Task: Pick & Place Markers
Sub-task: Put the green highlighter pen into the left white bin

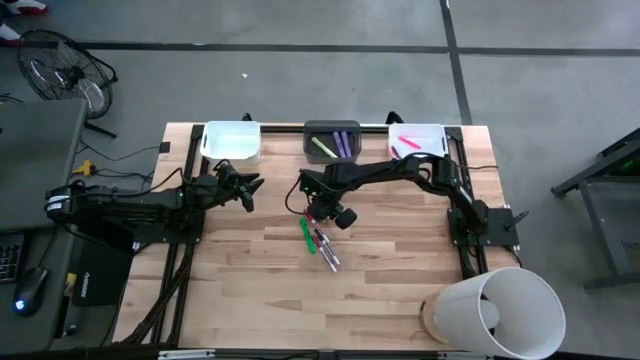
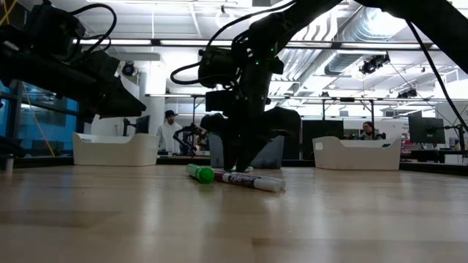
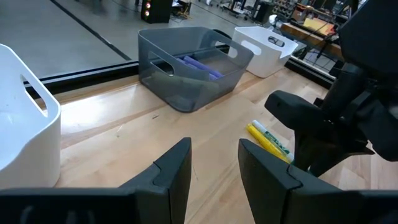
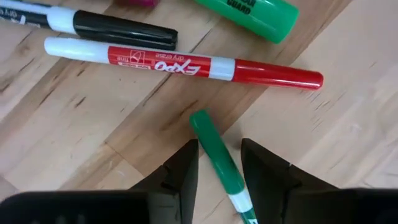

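At the centre of the high view the right gripper (image 1: pixel 318 212) reaches down over a cluster of markers (image 1: pixel 320 240) on the wooden table (image 1: pixel 400 290). In the right wrist view its fingers (image 4: pixel 177 177) straddle a thin green marker (image 4: pixel 214 149), close at either side; whether they grip it I cannot tell. Above it lies a red marker (image 4: pixel 186 65) printed "EXPO dry erase", upper left a black-capped one (image 4: pixel 93 25), and at the top edge a fat green one (image 4: pixel 255 12) reading "GUARD". The left gripper (image 1: pixel 245 185) waits left of centre, jaws apart, holding nothing. More markers lie in the grey bin (image 1: pixel 332 142).
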